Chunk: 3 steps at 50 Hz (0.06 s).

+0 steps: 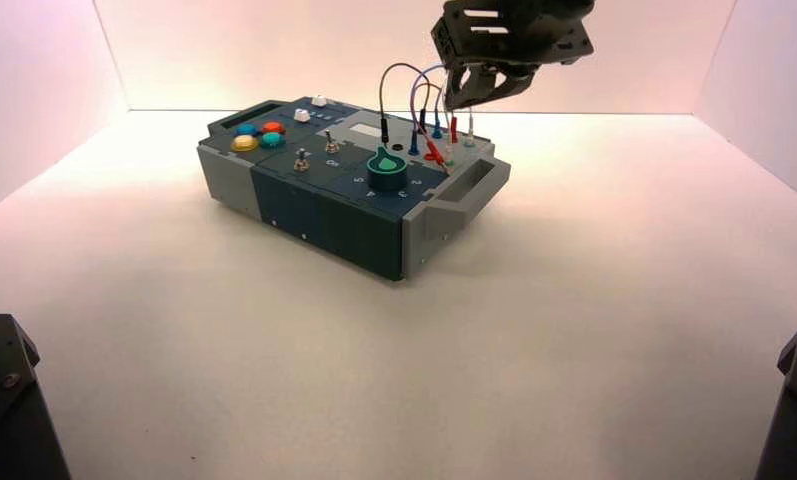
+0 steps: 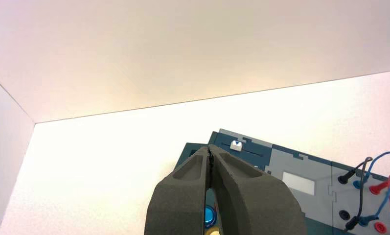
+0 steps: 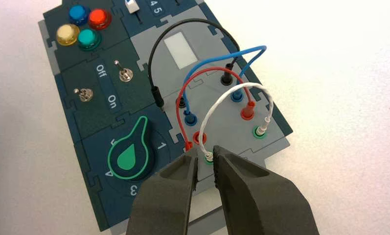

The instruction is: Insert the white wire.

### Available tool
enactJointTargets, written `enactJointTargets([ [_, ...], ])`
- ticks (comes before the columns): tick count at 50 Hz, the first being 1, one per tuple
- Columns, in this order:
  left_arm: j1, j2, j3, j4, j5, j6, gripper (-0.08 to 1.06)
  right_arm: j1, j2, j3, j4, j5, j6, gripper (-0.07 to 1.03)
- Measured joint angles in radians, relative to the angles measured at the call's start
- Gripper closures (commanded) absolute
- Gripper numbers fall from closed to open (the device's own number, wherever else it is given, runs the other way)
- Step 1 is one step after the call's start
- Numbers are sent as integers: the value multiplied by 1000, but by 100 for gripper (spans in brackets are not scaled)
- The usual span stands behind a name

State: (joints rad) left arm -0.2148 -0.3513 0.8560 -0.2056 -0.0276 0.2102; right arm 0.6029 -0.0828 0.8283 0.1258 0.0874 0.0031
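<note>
Both slim pale plugs of the thin white wire (image 3: 234,95) look seated in green-ringed sockets at lower centre, yet the right gripper (image 3: 206,169) hangs with fingers apart around the near plug, so one careless lift could snag it loose.

Plain white walls (image 1: 404,50), white floor (image 1: 574,330)

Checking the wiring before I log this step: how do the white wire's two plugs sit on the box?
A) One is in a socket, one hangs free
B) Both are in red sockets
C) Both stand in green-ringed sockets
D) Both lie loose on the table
C: the right wrist view shows the white wire arching between two green-ringed sockets, one plug standing in each, the nearer plug between the open fingers of the right end effector.
</note>
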Motion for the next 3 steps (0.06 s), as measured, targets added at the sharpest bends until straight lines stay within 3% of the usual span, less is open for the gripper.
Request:
enactJointTargets([
  [3,0,0,2,0,-2,0,101,0,-5,0,0,2,2,77],
])
